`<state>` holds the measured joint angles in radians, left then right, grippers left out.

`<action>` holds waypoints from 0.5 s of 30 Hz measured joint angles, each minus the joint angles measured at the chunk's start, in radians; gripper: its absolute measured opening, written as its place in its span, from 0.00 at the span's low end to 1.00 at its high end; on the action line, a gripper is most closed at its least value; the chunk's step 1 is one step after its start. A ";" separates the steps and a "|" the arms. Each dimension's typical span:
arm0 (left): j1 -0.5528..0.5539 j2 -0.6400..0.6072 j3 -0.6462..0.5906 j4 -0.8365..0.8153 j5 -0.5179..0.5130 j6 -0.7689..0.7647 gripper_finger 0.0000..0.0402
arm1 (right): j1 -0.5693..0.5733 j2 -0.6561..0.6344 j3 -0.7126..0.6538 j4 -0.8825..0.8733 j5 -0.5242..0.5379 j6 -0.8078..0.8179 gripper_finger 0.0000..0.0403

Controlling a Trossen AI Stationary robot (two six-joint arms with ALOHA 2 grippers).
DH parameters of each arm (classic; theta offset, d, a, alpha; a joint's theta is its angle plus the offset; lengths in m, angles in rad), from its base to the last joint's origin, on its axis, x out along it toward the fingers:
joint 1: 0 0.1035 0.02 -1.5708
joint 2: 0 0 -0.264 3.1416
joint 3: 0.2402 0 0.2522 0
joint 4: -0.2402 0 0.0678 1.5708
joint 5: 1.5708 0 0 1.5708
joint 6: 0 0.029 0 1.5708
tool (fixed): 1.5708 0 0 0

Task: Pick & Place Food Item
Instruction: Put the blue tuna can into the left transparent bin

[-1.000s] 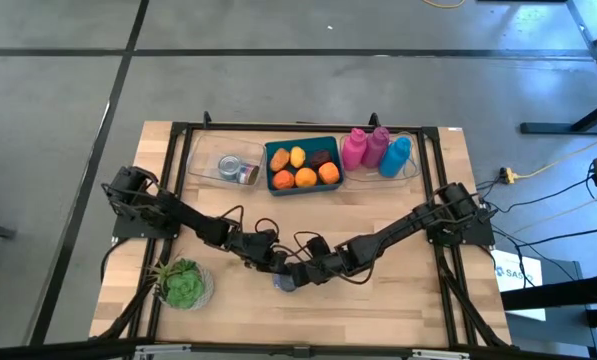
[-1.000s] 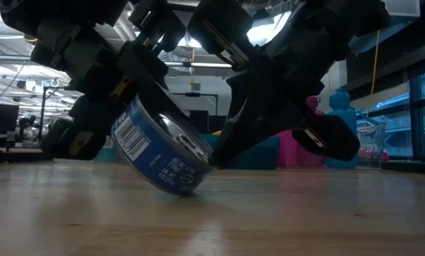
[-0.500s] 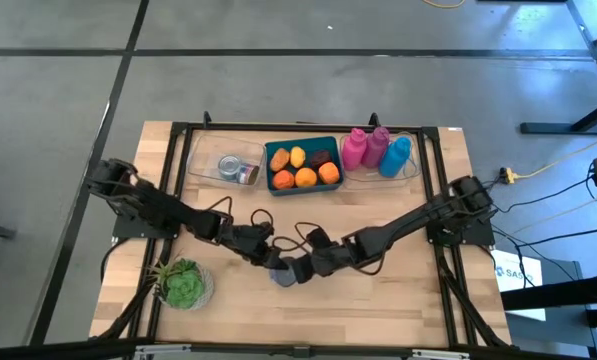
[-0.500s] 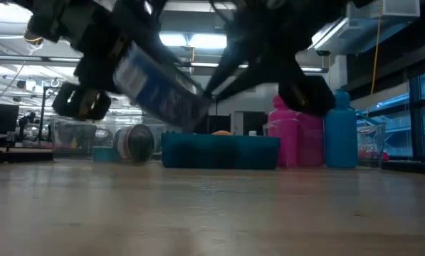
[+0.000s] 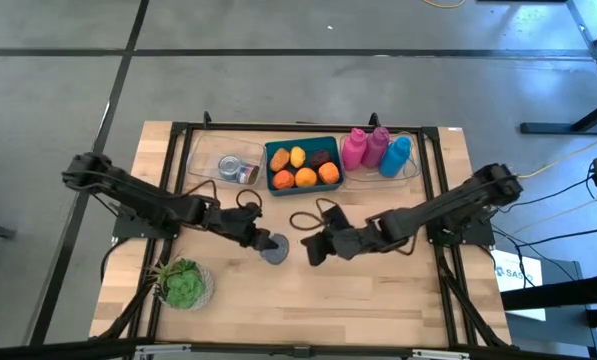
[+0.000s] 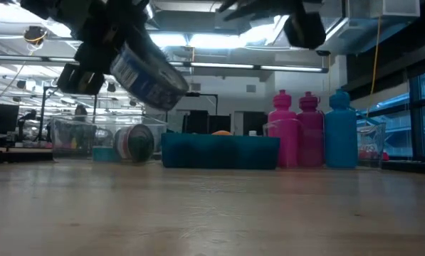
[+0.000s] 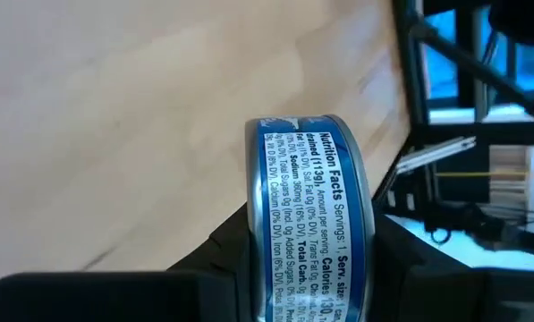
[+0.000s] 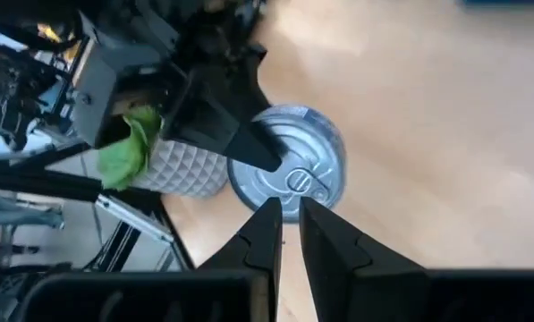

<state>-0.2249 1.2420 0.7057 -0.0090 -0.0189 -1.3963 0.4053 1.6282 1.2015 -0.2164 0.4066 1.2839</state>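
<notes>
A short round can [image 5: 275, 247] with a blue label [image 7: 311, 215] hangs well above the wooden table [image 5: 378, 300], left of its middle. My left gripper [image 5: 264, 241] is shut on it, reaching in from the table's left. In the low view the can [image 6: 149, 75] is tilted and high off the tabletop. My right gripper [image 5: 311, 249] stands a little to the can's right, its fingers [image 8: 267, 237] a narrow slit apart with nothing between them, pointing at the can's pull-tab lid [image 8: 289, 170]. My left gripper pinches the can across its two flat ends, one finger [image 8: 244, 143] lying on the pull-tab lid and the other on the bottom. The fingers come slanting down from the table's left. The can sits on edge, its labelled wall [image 7: 307, 268] toward the wrist, tilted and lifted clear.
At the far edge stand a clear tray holding two more cans, a teal bin [image 5: 274, 186] of orange and brown food items, and two pink bottles [image 5: 364, 148] with a blue one [image 5: 396, 156]. A potted plant [image 5: 183, 283] sits near left.
My left gripper has risen and gone toward the table's far left with the can, which was tipped on the tabletop and is now lifted clear. My right gripper has come away from the can, rising and drawing back toward the right.
</notes>
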 joint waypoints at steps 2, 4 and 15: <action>0.018 -0.027 -0.001 0.000 -0.015 0.014 0.29 | 0.004 -0.034 0.000 -0.033 0.026 -0.011 0.11; 0.038 -0.068 -0.001 -0.004 -0.034 0.037 0.29 | 0.013 -0.057 0.000 -0.067 0.054 -0.009 0.11; 0.202 -0.333 0.172 -0.464 -0.091 0.347 0.29 | 0.162 -0.233 0.000 -0.244 0.244 -0.044 0.09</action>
<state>-0.0228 0.9088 0.8782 -0.4729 -0.1097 -1.0495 0.5673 1.3950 1.2011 -0.4605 0.6501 1.2401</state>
